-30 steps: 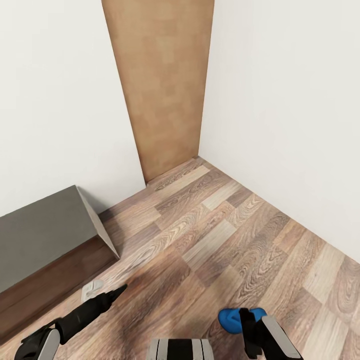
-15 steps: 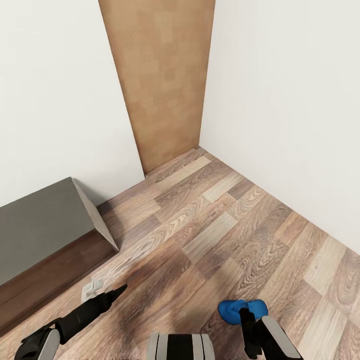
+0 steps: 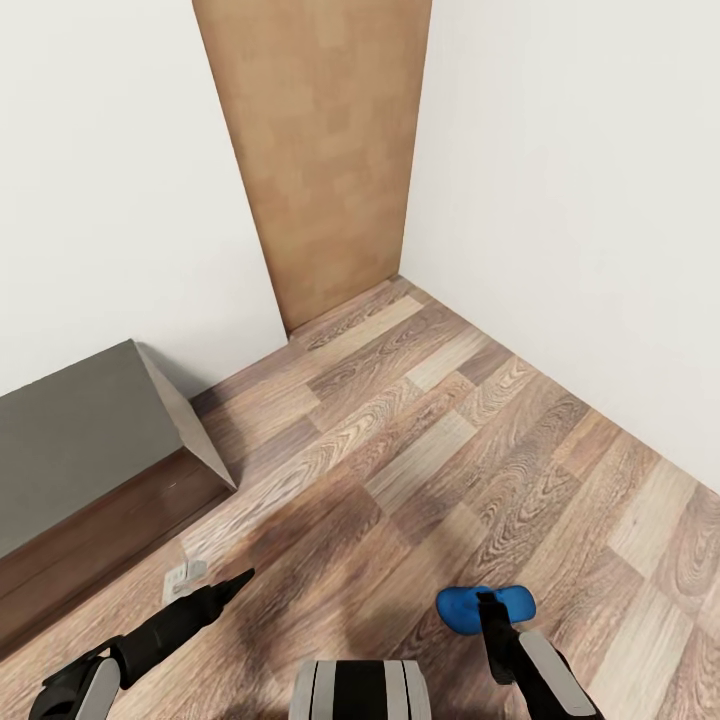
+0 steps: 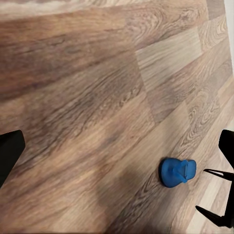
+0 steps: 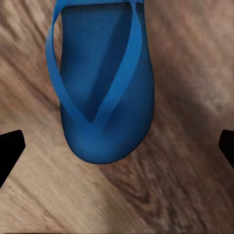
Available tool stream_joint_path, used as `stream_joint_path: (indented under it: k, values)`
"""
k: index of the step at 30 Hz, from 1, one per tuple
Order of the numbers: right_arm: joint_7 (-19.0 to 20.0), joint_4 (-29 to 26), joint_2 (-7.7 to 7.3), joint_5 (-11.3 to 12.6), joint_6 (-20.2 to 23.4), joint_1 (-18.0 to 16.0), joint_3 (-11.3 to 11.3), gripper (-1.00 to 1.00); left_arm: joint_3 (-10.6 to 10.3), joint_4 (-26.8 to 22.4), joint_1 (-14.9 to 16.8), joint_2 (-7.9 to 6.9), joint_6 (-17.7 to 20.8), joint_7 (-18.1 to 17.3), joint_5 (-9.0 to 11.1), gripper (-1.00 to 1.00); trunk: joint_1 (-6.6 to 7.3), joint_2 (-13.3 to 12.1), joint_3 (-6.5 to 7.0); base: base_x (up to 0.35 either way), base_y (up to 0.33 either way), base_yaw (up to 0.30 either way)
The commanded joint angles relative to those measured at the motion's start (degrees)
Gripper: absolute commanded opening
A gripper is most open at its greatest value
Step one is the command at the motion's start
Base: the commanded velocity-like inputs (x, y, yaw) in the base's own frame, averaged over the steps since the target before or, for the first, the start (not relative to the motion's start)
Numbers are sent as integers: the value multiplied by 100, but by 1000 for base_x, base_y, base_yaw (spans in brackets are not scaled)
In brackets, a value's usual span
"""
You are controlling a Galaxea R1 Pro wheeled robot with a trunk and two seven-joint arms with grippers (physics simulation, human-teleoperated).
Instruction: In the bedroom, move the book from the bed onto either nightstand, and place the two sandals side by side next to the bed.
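Observation:
One bright blue sandal [image 3: 470,608] lies flat on the wood-plank floor, straps up. My right gripper [image 3: 490,612] hovers just above it, open. In the right wrist view the sandal [image 5: 103,92] lies between and ahead of the spread fingertips of the right gripper [image 5: 117,148], and nothing touches it. My left gripper [image 3: 238,579] hangs low over bare floor, open and empty [image 4: 117,146]. The left wrist view looks across at the same sandal [image 4: 177,171]. A corner of a cabinet [image 3: 90,430], with a flat dark grey top and a brown wooden front, sits at the left. The book and the nightstand are out of view.
White walls meet in a corner ahead, with a tan wooden door [image 3: 320,150] set in it. A small white object [image 3: 182,577] lies on the floor by the cabinet. Open plank floor stretches between the cabinet and the right wall.
The whole head view has shifted a little, so the camera moved. More of the sandal now shows ahead of my right gripper. Both grippers stay open.

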State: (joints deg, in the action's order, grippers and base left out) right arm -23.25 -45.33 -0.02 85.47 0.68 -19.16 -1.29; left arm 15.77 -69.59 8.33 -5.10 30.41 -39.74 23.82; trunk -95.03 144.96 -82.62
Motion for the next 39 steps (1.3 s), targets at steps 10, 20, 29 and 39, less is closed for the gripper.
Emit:
stream_joint_path:
  k: [10, 20, 29, 39]
  values:
    - [144, -20, 2, -50, 11, -1, -5, 100, 5, 5, 2, 1, 44, -8, 35, 100, 1, 1, -4, 0, 0, 0]
    - [146, -11, 2, -52, 3, -1, -7, 100, 5, 7, 2, 2, 47, 0, 32, 100, 1, 1, -4, 87, 0, 0]
    - [146, -11, 2, -51, 2, -1, -12, 100, 5, 7, 2, 7, 44, 1, 27, 100, 1, 1, -4, 139, 0, 0]
    - [146, -11, 1, -48, 7, -1, -10, 100, 4, 7, 2, 9, 44, 6, 26, 100, 1, 1, -4, 35, 0, 0]
